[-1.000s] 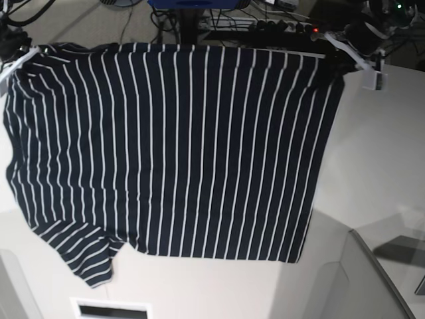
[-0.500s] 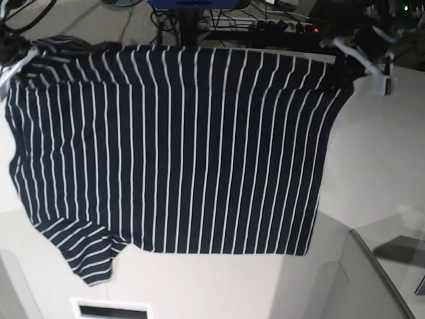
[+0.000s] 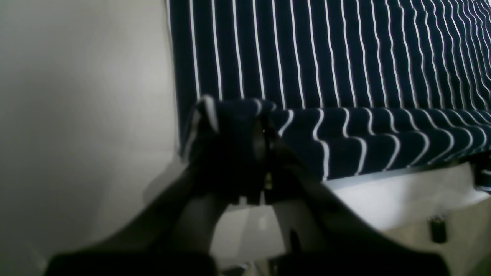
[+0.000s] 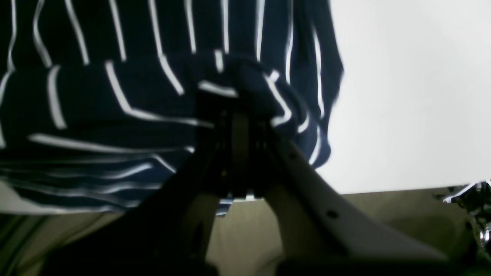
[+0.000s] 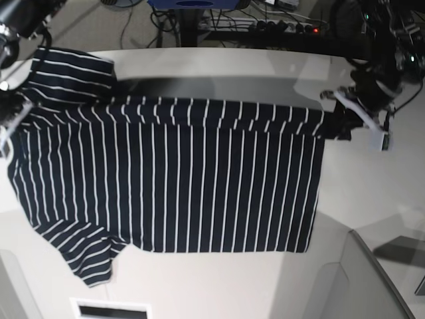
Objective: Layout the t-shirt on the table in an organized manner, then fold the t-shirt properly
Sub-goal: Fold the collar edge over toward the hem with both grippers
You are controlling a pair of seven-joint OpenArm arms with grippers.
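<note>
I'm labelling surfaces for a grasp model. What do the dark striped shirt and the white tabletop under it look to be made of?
The dark navy short-sleeved t-shirt with thin white stripes looks like soft knit cloth, probably cotton: it sags, rolls and bunches where it is pinched. The smooth white tabletop looks hard and matte, maybe laminate or painted board; the exact material isn't clear.

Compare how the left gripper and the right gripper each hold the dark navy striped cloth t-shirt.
The left gripper pinches a neat corner of the dark navy, white-striped cloth t-shirt, its hem running off taut; the right gripper clamps a bunched, crumpled wad. In the base view the left gripper shows plainly at the cloth's edge; the right is largely hidden. Both are shut on the shirt, above the smooth white table.
</note>
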